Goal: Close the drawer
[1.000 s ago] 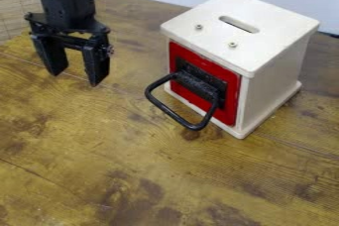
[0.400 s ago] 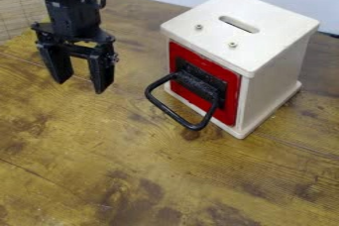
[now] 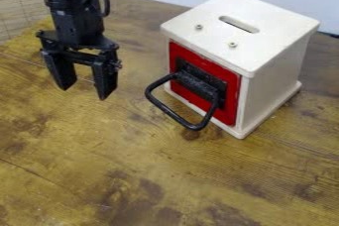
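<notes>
Hovering near the worktop's [image 3: 126, 175] far left corner, end effector [image 3: 81, 79] spread wide, fingers pointing down. Sitting toward the far right, in the cream-white casing [image 3: 272, 71]: red-fronted drawer [image 3: 231, 88], black loop handle [image 3: 176, 114] jutting out.

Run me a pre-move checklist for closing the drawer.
1. Drawer in view: ok, its red front faces the open table.
2. Handle unobstructed: ok, nothing touches it.
3. Gripper clear of the box: ok, it hangs to one side with a gap between.
4. Gripper fingers apart: ok, they stand spread with nothing between them.
5. Gripper lined up with the drawer front: not ok, it is off to the side.
6. Drawer fully shut: cannot tell from this angle.
</notes>
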Available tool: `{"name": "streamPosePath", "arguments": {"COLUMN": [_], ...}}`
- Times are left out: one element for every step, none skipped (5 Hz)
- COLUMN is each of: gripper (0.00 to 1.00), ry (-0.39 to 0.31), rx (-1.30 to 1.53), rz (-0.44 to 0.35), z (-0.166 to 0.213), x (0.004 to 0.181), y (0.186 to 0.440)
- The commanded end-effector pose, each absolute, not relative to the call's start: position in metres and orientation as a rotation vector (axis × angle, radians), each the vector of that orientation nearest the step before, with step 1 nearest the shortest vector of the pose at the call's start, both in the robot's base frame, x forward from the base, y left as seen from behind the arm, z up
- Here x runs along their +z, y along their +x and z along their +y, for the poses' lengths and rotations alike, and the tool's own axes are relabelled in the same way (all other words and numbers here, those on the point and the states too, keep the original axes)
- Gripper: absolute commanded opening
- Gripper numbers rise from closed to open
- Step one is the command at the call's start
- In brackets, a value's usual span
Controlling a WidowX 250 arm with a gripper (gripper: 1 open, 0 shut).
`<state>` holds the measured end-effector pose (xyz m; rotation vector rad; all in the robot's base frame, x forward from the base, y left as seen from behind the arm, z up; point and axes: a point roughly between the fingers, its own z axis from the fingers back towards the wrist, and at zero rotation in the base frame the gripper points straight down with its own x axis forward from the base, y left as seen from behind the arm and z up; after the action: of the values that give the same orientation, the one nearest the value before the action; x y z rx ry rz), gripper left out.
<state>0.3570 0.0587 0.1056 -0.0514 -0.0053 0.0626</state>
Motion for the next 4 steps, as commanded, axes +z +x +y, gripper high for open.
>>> {"name": "streamPosePath", "arguments": {"gripper": [1.0,1.0,1.0,1.0], "ry": [-0.052,-0.056,-0.062,-0.069], "rx": [0.051,0.055,0.058,0.062], "rz": [-0.043,-0.04,-0.041,-0.049], "z": [0.0532,0.0523,0.0511,0.0497], "x": [0.116,0.113,0.1106,0.1089], "y": [0.3608,0.3615,0.3627,0.3648]}}
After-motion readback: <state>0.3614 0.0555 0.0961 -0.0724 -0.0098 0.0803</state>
